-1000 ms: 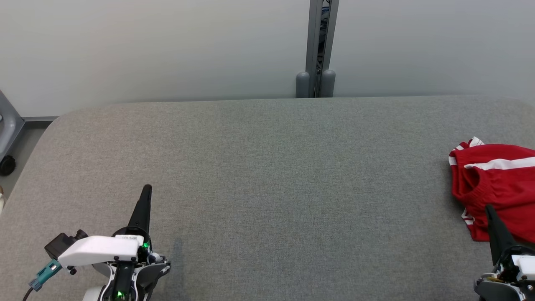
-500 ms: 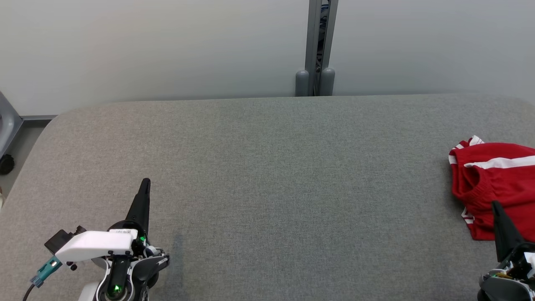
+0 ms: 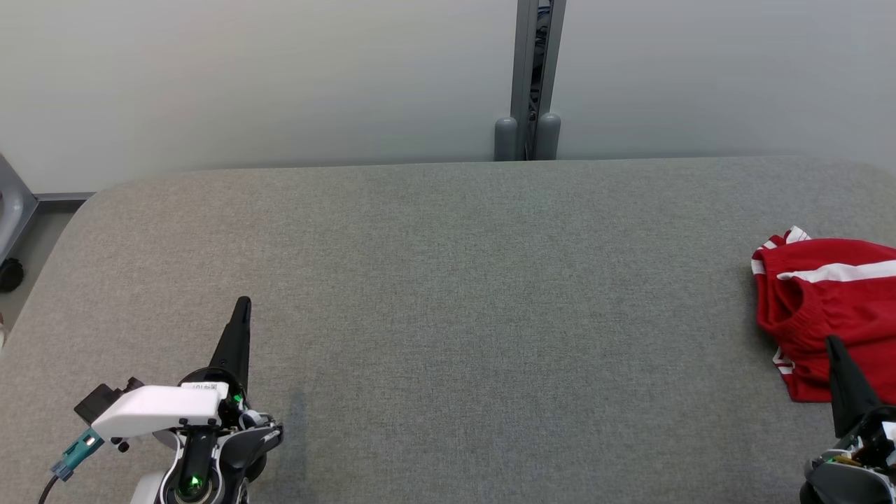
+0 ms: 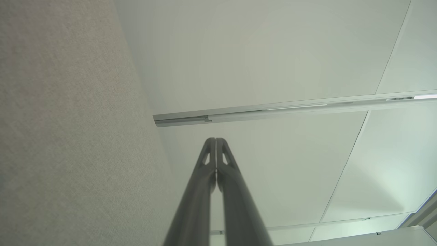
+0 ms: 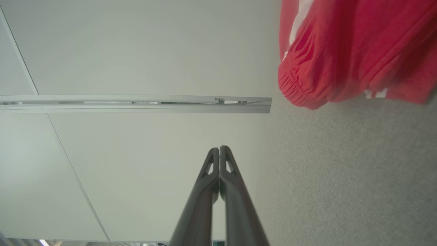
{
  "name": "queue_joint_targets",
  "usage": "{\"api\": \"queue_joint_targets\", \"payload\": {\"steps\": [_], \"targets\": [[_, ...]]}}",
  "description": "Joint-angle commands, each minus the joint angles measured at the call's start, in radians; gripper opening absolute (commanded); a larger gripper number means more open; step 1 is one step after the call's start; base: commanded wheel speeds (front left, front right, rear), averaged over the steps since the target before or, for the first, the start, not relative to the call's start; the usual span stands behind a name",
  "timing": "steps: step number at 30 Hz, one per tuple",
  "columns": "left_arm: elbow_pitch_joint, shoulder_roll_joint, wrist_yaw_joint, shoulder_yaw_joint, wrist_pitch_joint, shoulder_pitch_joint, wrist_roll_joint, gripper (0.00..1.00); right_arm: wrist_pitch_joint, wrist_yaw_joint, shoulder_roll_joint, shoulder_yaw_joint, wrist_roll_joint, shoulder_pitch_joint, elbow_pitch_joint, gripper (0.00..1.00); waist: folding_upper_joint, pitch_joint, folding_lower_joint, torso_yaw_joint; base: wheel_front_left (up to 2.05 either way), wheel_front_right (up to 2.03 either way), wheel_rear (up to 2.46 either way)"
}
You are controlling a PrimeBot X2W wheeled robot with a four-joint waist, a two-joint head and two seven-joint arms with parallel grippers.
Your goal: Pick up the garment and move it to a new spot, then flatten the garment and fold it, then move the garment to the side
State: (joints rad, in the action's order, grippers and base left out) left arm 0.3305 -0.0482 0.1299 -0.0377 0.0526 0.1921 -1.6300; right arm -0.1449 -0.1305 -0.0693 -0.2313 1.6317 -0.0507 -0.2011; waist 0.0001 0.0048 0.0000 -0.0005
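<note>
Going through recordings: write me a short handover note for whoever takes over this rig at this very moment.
Claws: the left claw is shut and empty, above the near left of the table. The right claw is shut and empty, beside the garment, clear of its fabric.
Things: the red, white-striped garment lies folded at the table's right edge, partly cut off in the head view.
Done: the garment is folded and set aside.
Left, probably: nothing.
</note>
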Motion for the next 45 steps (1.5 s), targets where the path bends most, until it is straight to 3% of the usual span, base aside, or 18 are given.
{"api": "queue_joint_targets", "payload": {"steps": [1,45], "targets": [[0.000,-0.005,0.003,0.005,0.005,0.013,-0.002,0.00,-0.009,0.000,-0.002,-0.005,-0.001,-0.006,0.005,0.00,-0.0001,0.000,0.0000,0.000,0.00,0.00,0.00],[0.000,-0.004,0.003,0.005,0.005,0.013,-0.001,0.00,-0.019,0.000,0.007,-0.016,-0.013,-0.010,0.004,0.00,-0.0001,0.000,0.0000,0.000,0.00,0.00,0.00]]}}
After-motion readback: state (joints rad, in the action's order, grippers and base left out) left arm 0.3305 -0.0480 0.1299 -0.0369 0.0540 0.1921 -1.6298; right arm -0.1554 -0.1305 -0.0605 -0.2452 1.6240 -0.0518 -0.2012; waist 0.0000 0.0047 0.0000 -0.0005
